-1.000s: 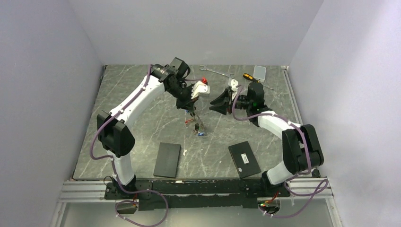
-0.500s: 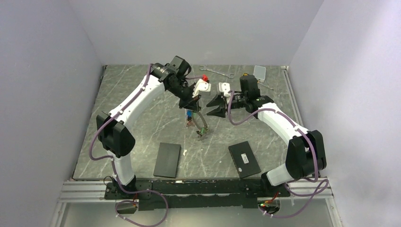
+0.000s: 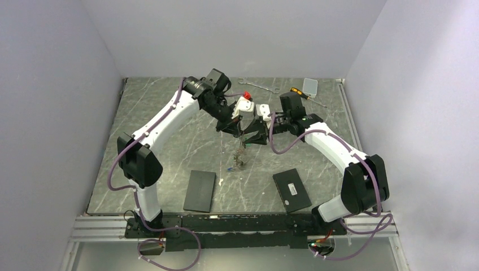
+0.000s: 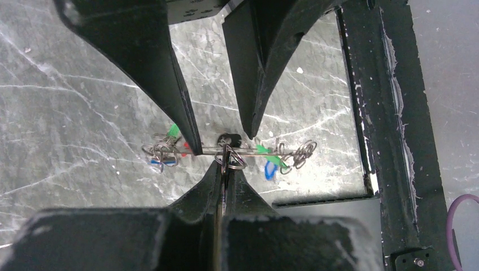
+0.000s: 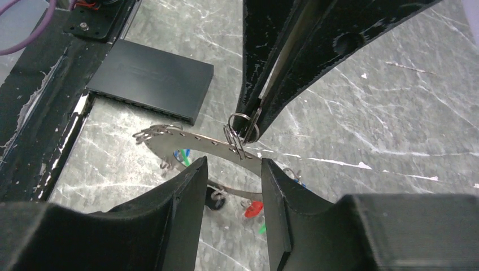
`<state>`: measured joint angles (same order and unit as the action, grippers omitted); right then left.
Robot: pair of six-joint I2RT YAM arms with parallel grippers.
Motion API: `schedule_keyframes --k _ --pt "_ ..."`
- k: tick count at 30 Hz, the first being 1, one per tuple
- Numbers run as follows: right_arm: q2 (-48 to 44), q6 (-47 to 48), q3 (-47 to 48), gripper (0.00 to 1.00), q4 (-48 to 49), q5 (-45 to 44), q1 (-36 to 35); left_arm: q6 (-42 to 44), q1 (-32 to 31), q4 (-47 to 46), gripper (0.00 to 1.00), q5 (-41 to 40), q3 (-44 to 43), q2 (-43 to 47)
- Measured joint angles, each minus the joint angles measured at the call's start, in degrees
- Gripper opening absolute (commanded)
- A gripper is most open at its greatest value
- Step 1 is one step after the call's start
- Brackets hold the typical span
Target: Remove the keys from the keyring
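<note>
My left gripper (image 4: 222,165) pinches the large thin grey metal keyring (image 5: 195,138) aloft so the small tagged metal keys (image 4: 162,152) hang free; my right gripper (image 5: 233,164), spread, straddles it from 12 o'clock.

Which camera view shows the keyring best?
The right wrist view: the keyring shows its curve, gripped by the left claw. The left wrist view sees it edge-on; from the top it is tiny.

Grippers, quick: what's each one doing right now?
Left gripper: shut on the keyring.
Right gripper: open, straddling the keyring.
</note>
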<state>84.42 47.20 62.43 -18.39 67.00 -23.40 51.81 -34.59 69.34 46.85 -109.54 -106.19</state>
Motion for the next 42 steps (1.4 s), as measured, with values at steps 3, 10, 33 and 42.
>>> schedule_keyframes --k 3,10,33,42 --pt "0.02 0.28 0.85 0.41 -1.38 -0.02 0.09 0.04 -0.02 0.02 0.00 0.39 0.00 -0.17" --pt "0.02 0.79 2.27 0.36 -3.61 0.00 0.31 0.17 0.00 -0.02 0.00 1.09 0.00 -0.20" --pt "0.26 -2.27 3.32 0.43 -1.03 3.02 2.75 0.50 -0.07 0.17 0.00 1.22 0.37 -0.61" --pt "0.28 -2.16 3.41 0.42 -1.14 4.74 0.63 0.92 -0.07 0.42 0.00 1.57 0.37 -0.61"
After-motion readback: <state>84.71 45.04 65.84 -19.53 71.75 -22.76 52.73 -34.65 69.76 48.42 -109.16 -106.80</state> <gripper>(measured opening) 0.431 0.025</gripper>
